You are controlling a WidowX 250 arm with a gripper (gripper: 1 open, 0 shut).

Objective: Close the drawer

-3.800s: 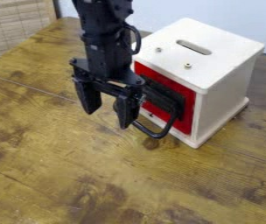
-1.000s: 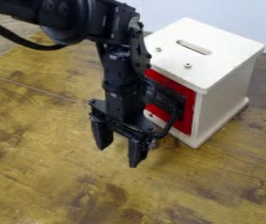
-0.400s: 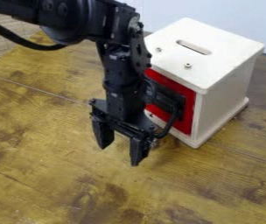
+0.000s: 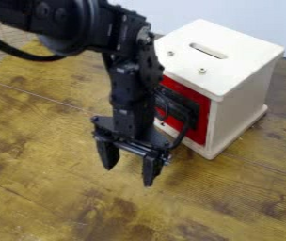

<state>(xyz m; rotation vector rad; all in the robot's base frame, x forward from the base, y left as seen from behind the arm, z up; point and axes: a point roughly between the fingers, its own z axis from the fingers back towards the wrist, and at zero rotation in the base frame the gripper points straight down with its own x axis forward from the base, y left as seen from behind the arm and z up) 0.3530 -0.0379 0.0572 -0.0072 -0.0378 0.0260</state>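
One red drawer, behind and right of end effector; fingertips spread wide.

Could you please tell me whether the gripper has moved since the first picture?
Yes. Against the white box, the gripper is now lower in the view, nearer the camera, with its fingers below the box's bottom edge.

We see open tabletop to the front and left of the gripper where a hand could pass, but the arm blocks the way in from the left to the drawer, and the box stands in the way behind.
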